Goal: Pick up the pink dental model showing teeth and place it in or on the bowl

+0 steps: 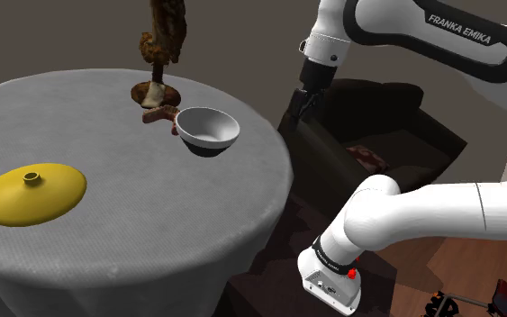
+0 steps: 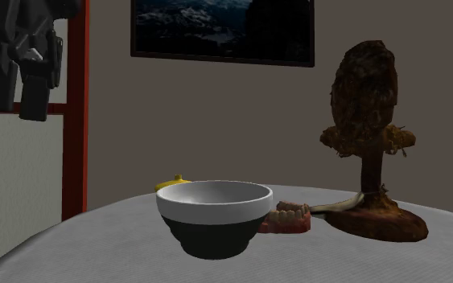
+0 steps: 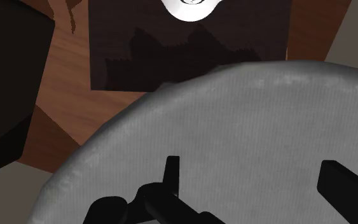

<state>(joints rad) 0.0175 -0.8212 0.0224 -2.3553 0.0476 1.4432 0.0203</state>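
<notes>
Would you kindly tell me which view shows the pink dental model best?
The second exterior view: the dental model shows teeth and pink gums beside the bowl. In the shoulder view it is a reddish sliver behind the bowl. The wrist view faces the table.

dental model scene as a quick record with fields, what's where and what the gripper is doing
dental model: pink with teeth, on the table between bowl and statue base, not held
bowl: upright, white inside, dark outside, empty
statue: brown, upright on its base
lid: yellow, towards the shoulder view's left, apart from the rest
table: round, grey cloth
gripper: open, empty, raised over the table edge, right of the bowl in the shoulder view
task state: model not yet in bowl
</notes>
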